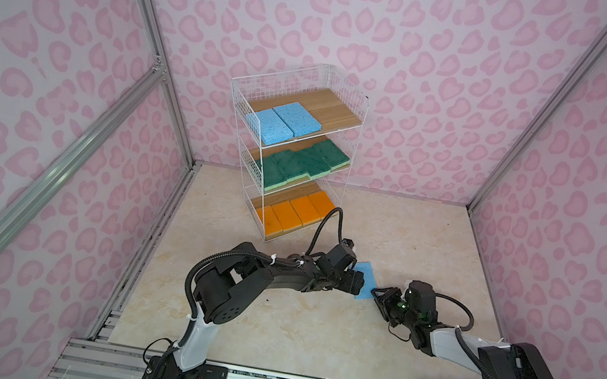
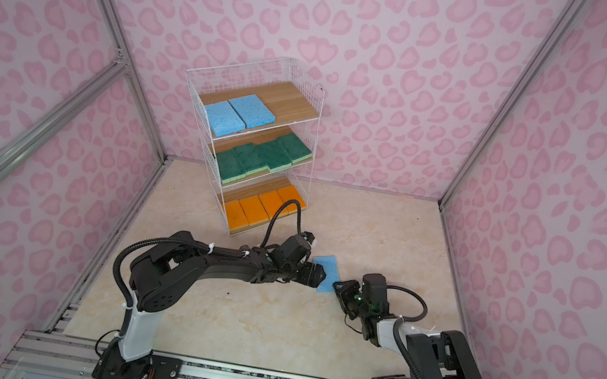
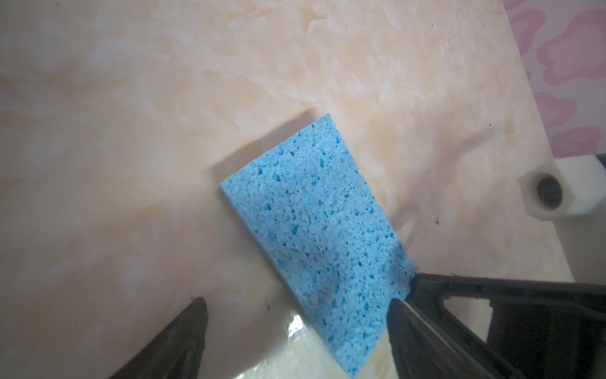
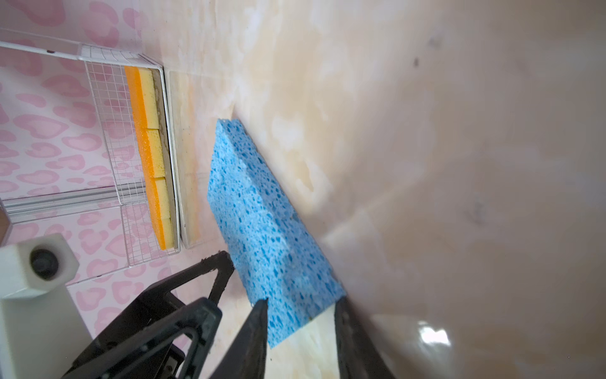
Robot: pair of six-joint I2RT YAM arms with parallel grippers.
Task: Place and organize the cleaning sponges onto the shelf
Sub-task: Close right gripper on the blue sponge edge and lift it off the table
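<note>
A: Right gripper (image 4: 302, 299)?
B: Clamped on near end of blue sponge (image 4: 262, 229), one finger per face.
A: Left gripper (image 3: 298, 300)?
B: Spread wide, grasping nothing. Sponge end between fingers, close by one, well apart from other.
A: Others?
B: Blue pair (image 1: 284, 122), green row (image 1: 304, 163), orange row (image 1: 295, 212) on shelf (image 1: 353, 89), beyond fingertips.

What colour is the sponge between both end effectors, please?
Light blue sponge; clearest in left wrist view.
</note>
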